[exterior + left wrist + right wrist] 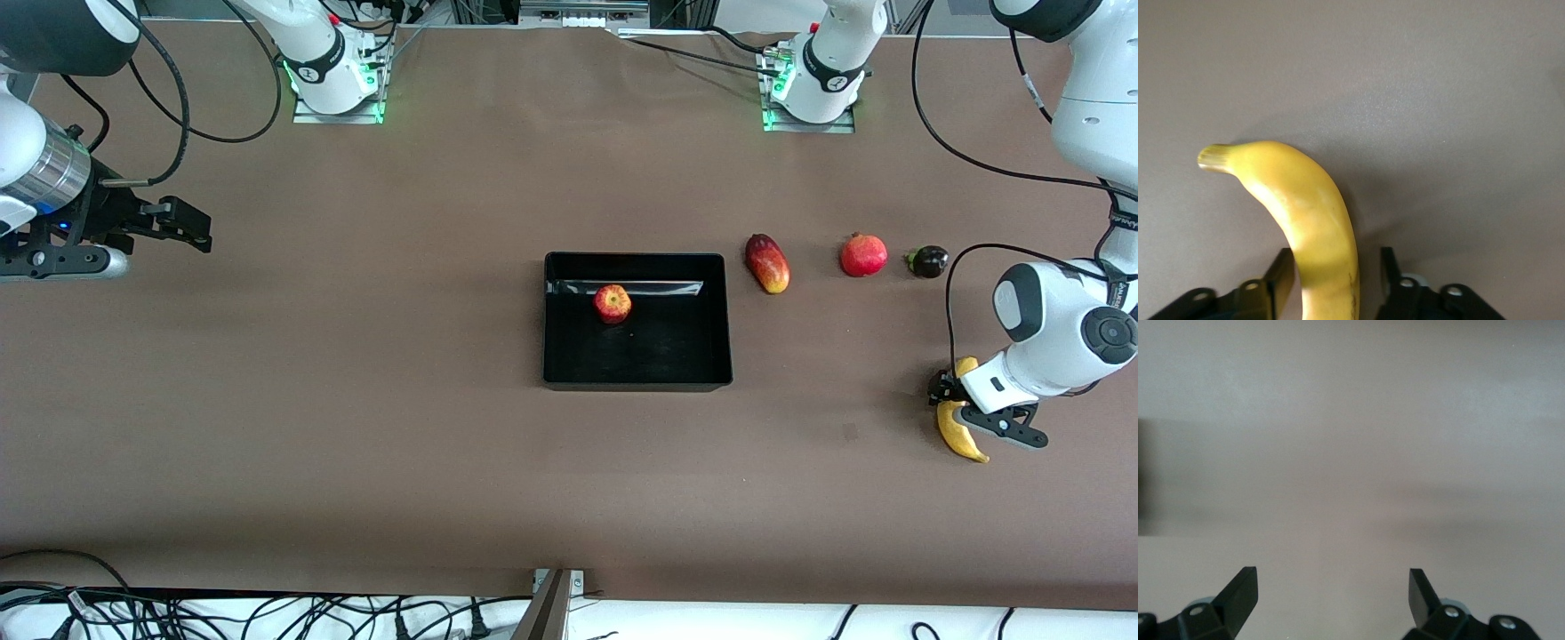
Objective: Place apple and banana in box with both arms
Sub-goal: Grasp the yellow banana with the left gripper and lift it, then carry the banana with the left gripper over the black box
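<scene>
The brown desk (356, 373) carries the black box (637, 382) at its middle, with the apple (613, 303) already inside. The banana (959, 436) lies on the desk toward the left arm's end, nearer the front camera than the row of other fruits. The left hand (1335, 273) is down over it, fingers spread astride its long axis (not yet pinching, by the gaps). The right hand (1333, 587) waits open, well apart.
</scene>
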You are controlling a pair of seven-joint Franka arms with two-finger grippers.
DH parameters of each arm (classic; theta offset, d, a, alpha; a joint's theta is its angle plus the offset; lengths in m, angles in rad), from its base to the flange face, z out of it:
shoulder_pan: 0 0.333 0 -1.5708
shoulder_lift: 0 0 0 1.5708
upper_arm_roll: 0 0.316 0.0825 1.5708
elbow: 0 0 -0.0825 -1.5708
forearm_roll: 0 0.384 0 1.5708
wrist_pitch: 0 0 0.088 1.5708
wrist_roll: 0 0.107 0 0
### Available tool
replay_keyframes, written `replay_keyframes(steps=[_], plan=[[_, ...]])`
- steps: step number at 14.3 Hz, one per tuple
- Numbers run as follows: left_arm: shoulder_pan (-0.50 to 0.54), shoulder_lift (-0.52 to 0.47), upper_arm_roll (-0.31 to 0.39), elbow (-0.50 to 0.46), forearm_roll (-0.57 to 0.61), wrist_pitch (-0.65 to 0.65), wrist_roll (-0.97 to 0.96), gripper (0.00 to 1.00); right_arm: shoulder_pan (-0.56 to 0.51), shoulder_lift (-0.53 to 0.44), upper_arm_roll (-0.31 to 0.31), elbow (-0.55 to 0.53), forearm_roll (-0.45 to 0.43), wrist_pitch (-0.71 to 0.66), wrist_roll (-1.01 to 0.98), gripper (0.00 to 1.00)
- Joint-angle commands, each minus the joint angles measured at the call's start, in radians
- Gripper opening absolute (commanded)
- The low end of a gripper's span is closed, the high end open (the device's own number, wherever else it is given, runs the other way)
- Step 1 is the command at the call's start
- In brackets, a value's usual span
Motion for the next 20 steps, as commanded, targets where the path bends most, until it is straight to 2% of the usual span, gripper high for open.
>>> replay_keyframes(steps=[1,4,6,8,10,12,16,20], plan=[[0.002,0.018,0.012,0.001,0.014,0.051,-0.006,0.0,-0.006,0.008,0.002,0.022,-0.004,-0.006,-0.014,1.0],[-0.001,-0.01,0.012,-0.008,0.012,0.017,-0.01,0.0,-0.006,0.008,0.002,0.022,-0.004,-0.006,-0.014,1.0],[-0.048,-0.097,0.002,-0.002,-0.009,-0.173,-0.079,0.0,-0.006,0.008,0.002,0.022,-0.004,-0.001,-0.014,1.0],[-0.168,-0.213,0.007,0.004,-0.105,-0.375,-0.224,0.0,-0.006,0.008,0.002,0.022,-0.004,-0.001,-0.014,1.0],[-0.332,-0.287,0.053,0.005,-0.207,-0.506,-0.417,0.0,-0.006,0.008,0.0,0.022,-0.004,-0.001,-0.014,1.0],[-0.449,-0.33,0.053,0.002,-0.261,-0.553,-0.612,0.0,-0.006,0.008,-0.001,0.022,-0.004,-0.001,-0.014,1.0],[-0.65,-0.33,0.052,0.008,-0.311,-0.553,-0.936,0.0,-0.006,0.008,-0.001,0.022,-0.004,0.001,-0.014,1.0],[-0.759,-0.306,0.047,0.007,-0.334,-0.484,-1.105,0.0,-0.006,0.008,-0.001,0.022,-0.003,0.004,-0.014,1.0]])
